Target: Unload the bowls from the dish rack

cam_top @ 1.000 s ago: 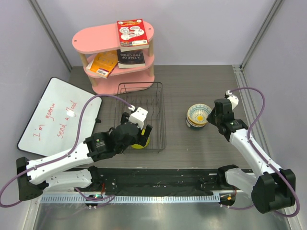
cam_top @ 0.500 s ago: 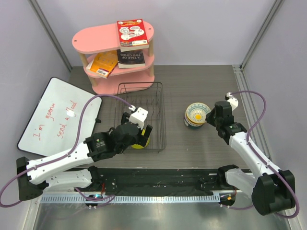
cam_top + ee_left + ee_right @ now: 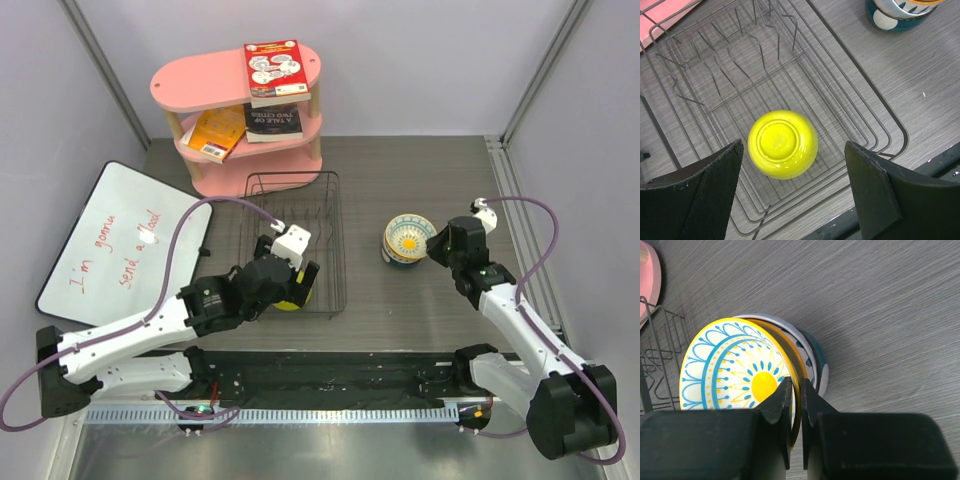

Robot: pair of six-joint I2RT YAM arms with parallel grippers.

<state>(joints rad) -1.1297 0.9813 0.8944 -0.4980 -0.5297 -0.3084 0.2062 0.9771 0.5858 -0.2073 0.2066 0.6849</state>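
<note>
Though unclear from above, right hand (image 3: 796, 385) pinching rim of patterned bowl (image 3: 735, 371)

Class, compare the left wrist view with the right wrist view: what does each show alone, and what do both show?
Only the left wrist: the yellow-green bowl upside down in the dish rack, between the fingers of the open left gripper. Only the right wrist: the right gripper pinching the rim of the patterned bowl. Both: the dish rack, the teal bowl and the table.
</note>
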